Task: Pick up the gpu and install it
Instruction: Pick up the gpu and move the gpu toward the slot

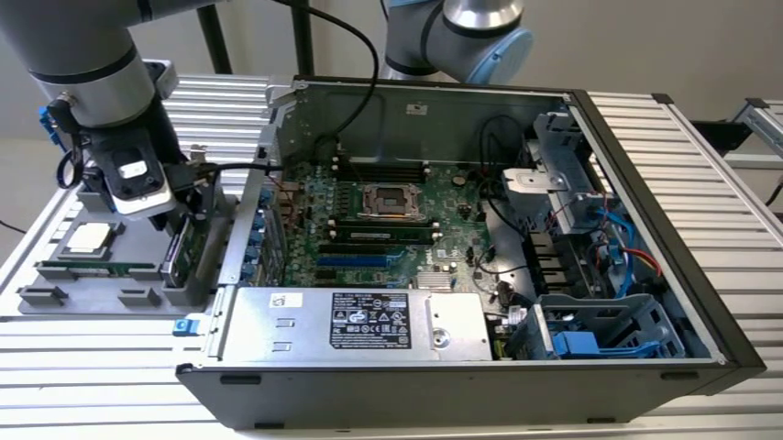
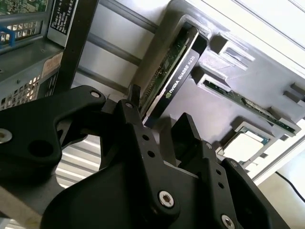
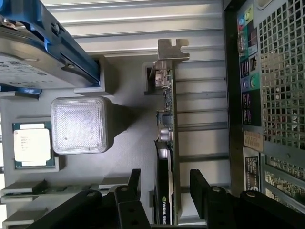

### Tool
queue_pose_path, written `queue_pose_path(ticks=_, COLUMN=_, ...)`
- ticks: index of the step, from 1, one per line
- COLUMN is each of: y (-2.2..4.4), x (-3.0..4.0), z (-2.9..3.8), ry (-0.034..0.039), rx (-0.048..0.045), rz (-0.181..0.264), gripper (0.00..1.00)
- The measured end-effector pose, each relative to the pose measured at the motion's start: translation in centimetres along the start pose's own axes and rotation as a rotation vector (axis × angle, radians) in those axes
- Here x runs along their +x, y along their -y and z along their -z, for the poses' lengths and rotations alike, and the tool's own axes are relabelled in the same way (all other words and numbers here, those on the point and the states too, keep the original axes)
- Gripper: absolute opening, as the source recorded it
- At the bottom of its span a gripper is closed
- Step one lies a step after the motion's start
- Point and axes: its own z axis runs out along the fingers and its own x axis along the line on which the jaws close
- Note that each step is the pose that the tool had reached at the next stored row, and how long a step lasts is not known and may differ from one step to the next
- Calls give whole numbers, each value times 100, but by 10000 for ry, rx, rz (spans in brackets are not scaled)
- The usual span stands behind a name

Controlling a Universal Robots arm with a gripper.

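gpu upright in grey tray, white edge lettering, gripper spread astride it

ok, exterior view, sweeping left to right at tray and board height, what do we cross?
Square silver processor chip → gpu, a thin green-and-black card standing on edge → green motherboard inside the open black case → blue plastic drive caddy.

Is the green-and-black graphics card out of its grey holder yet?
No: the thin green-and-black gpu card stands on edge, slotted in the grey plastic tray.
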Motion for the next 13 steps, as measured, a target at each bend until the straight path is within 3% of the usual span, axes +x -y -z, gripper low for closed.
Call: queue_pose_path(ticks=13, y=9, x=1, z=-89, ry=0, rx=1, rz=0, gripper=100)
